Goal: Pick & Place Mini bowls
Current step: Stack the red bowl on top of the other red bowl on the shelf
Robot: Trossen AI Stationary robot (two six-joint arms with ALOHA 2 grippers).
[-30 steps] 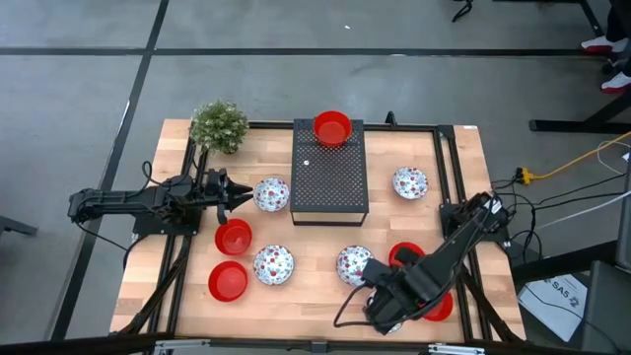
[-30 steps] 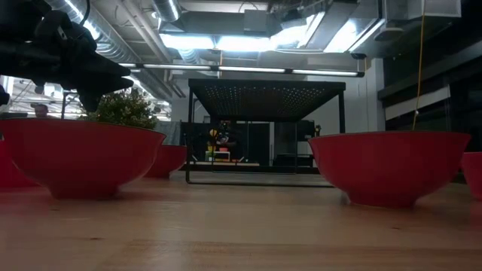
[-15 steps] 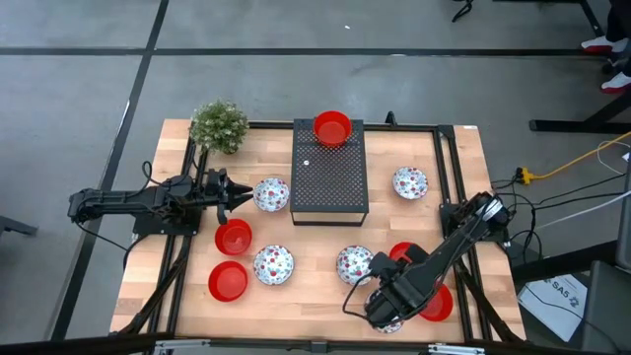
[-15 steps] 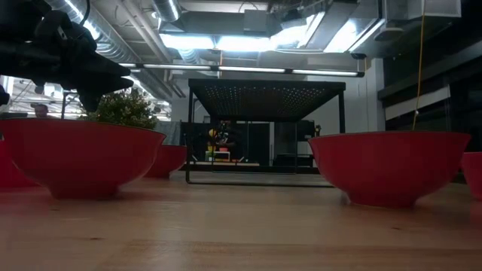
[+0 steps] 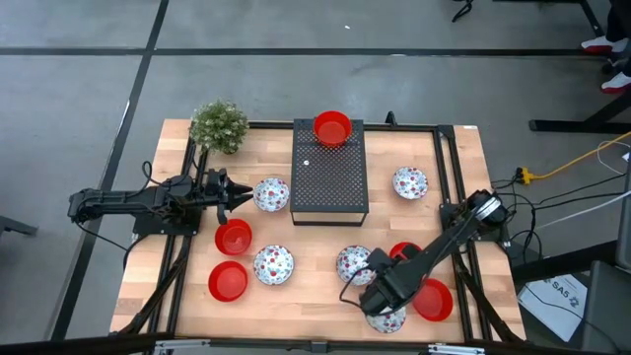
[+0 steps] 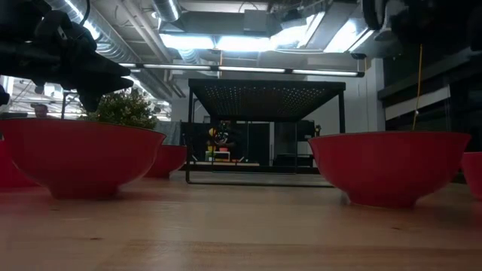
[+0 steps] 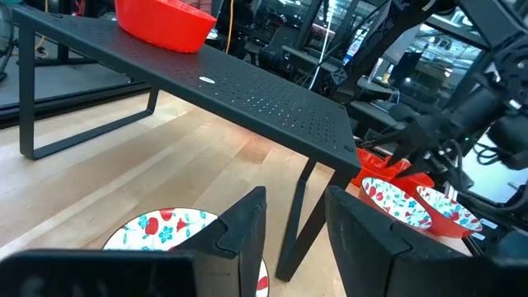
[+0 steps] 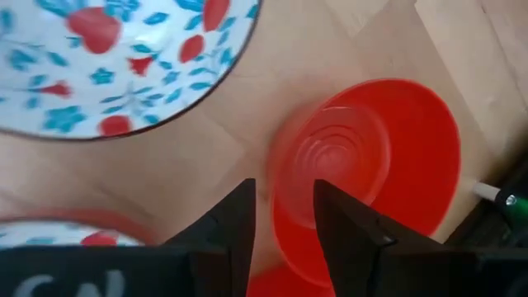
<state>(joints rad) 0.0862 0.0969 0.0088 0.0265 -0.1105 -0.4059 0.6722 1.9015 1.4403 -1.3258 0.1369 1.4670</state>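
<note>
Ten mini bowls show in the high view. One red bowl point(image 5: 332, 128) sits on the black box point(image 5: 330, 177). Floral bowls point(image 5: 271, 194), point(image 5: 410, 182), point(image 5: 273, 264), point(image 5: 354, 264) and red bowls point(image 5: 234, 238), point(image 5: 228, 281), point(image 5: 432, 301) rest on the table. My right gripper point(image 5: 380, 296) hangs near the near edge, partly over another floral bowl point(image 5: 386, 318) and beside a red bowl point(image 5: 404, 254). In its wrist view it point(image 8: 285, 219) is open, pointing down at a red bowl's rim point(image 8: 285, 177). My left gripper point(image 5: 229, 194) point(image 7: 295, 235) waits open beside a floral bowl point(image 7: 169, 227).
A small green plant point(image 5: 219, 125) stands at the far left corner. The black perforated box stands on legs point(image 7: 293, 223) at the table's middle. Dark frame rails point(image 5: 449, 168) run along the table's sides. Bare wood point(image 5: 315, 291) lies between the near bowls.
My right gripper has moved down toward the table near the near edge. That uncovers more of the near-right red bowl and brings a floral bowl into sight below the gripper. The right arm now shows at the low view's upper right. No bowl has moved.
</note>
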